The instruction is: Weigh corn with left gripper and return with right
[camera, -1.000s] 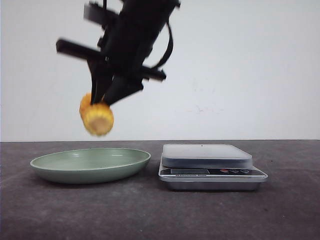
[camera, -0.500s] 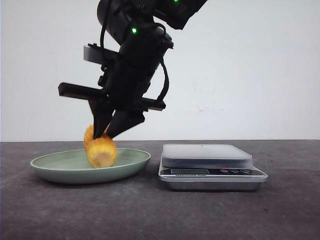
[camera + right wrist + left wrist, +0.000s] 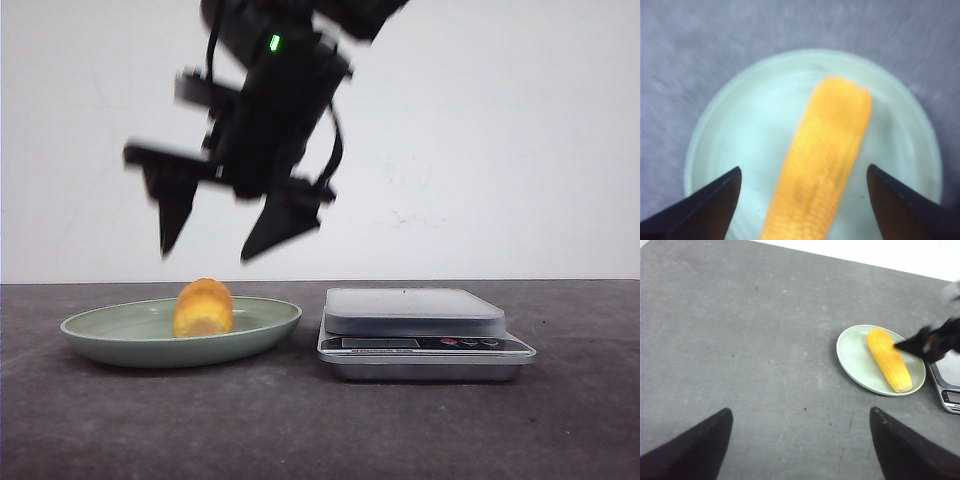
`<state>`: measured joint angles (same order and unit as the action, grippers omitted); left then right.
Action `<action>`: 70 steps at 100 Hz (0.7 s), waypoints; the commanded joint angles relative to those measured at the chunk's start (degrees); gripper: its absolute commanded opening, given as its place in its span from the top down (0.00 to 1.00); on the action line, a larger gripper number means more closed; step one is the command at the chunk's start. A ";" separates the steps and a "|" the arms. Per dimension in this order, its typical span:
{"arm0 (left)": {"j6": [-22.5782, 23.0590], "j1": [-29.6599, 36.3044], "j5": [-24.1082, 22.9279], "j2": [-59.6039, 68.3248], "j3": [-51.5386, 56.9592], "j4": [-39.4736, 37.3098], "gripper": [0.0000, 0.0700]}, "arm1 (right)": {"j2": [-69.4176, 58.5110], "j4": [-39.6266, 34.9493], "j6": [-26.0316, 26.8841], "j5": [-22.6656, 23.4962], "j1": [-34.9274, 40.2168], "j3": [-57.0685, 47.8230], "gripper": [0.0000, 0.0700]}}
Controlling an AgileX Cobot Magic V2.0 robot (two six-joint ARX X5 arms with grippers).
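Front view | one green plate (image 3: 120,340) at left, one corn (image 3: 203,307) lying in it | right gripper (image 3: 228,225) above the corn, jaws wide, empty | one scale (image 3: 424,333) just right of plate | left gripper (image 3: 800,440) spread wide over bare table (image 3: 740,340)
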<state>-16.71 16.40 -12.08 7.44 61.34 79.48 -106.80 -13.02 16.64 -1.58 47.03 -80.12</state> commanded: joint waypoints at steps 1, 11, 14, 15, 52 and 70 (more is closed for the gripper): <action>-0.31 0.11 -0.07 0.02 0.66 -0.66 0.28 | 4.81 -0.87 -1.27 0.17 -0.90 -1.46 0.28; -0.31 0.11 -0.07 0.02 0.66 -0.68 0.28 | 12.20 -5.57 -2.73 0.28 -3.08 -1.46 0.28; -0.31 0.11 -0.07 0.02 0.66 -0.68 0.28 | 14.60 -7.02 -3.26 0.48 -3.89 -1.46 0.28; -0.31 0.11 -0.07 0.02 0.66 -0.68 0.28 | 15.39 -7.48 -3.45 0.61 -4.15 -1.46 0.28; 0.44 0.11 -0.04 0.02 0.61 -3.06 0.28 | 40.92 -26.80 -9.38 -3.98 -12.48 -1.44 0.28; 1.09 0.11 -0.02 0.02 0.61 -6.05 0.28 | 49.46 -34.91 -10.97 -11.67 -12.66 -1.33 0.28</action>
<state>-16.21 16.40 -12.08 7.44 61.34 74.78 -58.89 -46.61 7.20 -10.96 34.00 -80.53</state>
